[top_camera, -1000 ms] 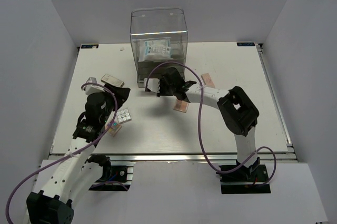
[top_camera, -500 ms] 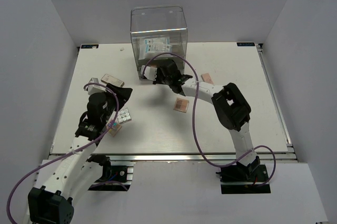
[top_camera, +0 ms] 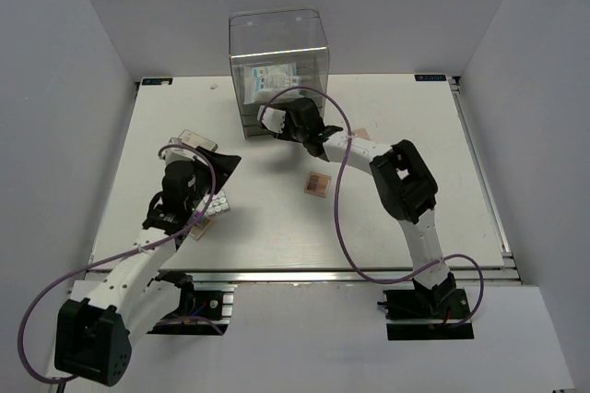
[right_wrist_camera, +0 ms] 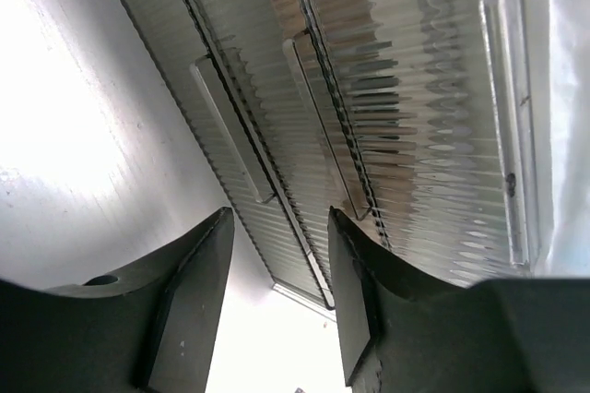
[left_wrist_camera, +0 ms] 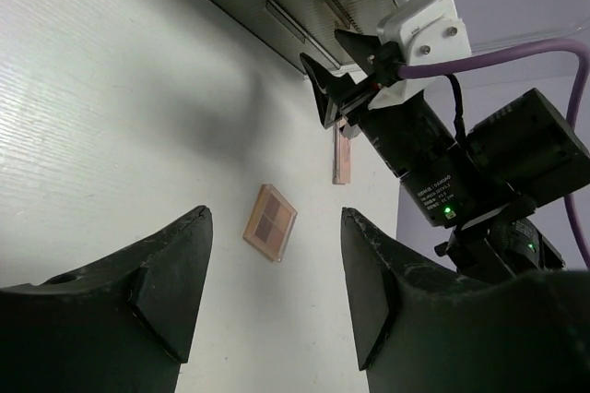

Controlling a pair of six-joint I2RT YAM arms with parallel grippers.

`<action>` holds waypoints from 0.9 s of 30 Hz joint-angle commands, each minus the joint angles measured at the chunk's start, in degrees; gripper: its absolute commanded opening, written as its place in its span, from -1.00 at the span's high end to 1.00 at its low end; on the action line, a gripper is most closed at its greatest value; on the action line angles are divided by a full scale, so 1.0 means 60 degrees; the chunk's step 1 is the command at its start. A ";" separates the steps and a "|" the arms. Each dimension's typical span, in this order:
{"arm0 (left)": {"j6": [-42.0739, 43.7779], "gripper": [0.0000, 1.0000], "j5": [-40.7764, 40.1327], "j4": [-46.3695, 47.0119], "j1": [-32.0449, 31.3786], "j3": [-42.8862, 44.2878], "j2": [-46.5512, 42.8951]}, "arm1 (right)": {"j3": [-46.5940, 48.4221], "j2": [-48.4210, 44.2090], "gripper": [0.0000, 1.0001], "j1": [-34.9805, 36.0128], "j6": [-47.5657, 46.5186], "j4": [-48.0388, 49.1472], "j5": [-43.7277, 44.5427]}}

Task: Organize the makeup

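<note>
square peach palette (top_camera: pixel 317 184): flat on counter (top_camera: pixel 433 181), roughly mid-counter, apart from both arms; four tan pans visible from left wrist view.
second peach palette (top_camera: pixel 365 136): flat, right of centre toward far edge, just beside right arm; contact with arm can't be told.
white palette of round pans (top_camera: pixel 218 203): left half of counter, toward near edge, partly covered by left arm.
multicoloured palette (top_camera: pixel 196 225): on near side of white palette, close to it, mostly hidden under left arm.
white-blue packet (top_camera: pixel 274 80): inside drawer box, upper part, seen through clear wall; which drawer can't be told.
tan item (top_camera: pixel 197 140): flat, on far side of left arm, toward left edge; too small to identify.
drawer box (top_camera: pixel 278 42): clear acrylic, upright at middle of far edge; ribbed drawer fronts with bar handles facing near edge.
right hand (right_wrist_camera: pixel 277 218): released, fingers spread, nothing between them; right up at lower drawer fronts, touching or just short can't be told.
left hand (top_camera: pixel 222 166): released, wide gap, empty; over left half of counter, pointed toward square peach palette and right hand.
</note>
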 commanded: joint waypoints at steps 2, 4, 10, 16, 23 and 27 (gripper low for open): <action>-0.0559 -0.35 0.0581 0.1407 0.0036 -0.0255 0.0584 | 0.0290 -0.0671 0.00 -0.0194 0.0425 0.0098 -0.0787; -0.0809 -0.34 0.0742 0.1877 0.0036 -0.0416 0.0964 | -0.0265 -0.1331 0.02 -0.0194 0.0691 0.0095 -0.1376; -0.1746 -0.30 0.0962 0.3766 0.0036 -0.0622 0.2514 | -0.2450 -0.4232 -0.11 -0.0515 0.2899 0.0228 -0.3193; -0.2055 -0.31 0.1372 0.5072 -0.0125 0.0182 0.4259 | -0.2890 -0.5654 -0.41 -0.2170 0.7041 0.0563 -0.4029; -0.2259 -0.31 0.1739 0.5790 -0.0389 0.1296 0.6221 | -0.1926 -0.5203 -0.40 -0.2581 0.9494 0.0537 -0.2433; -0.2406 -0.30 0.1797 0.5995 -0.0491 0.1619 0.6692 | -0.0900 -0.4470 -0.36 -0.2713 1.0272 0.0213 -0.2872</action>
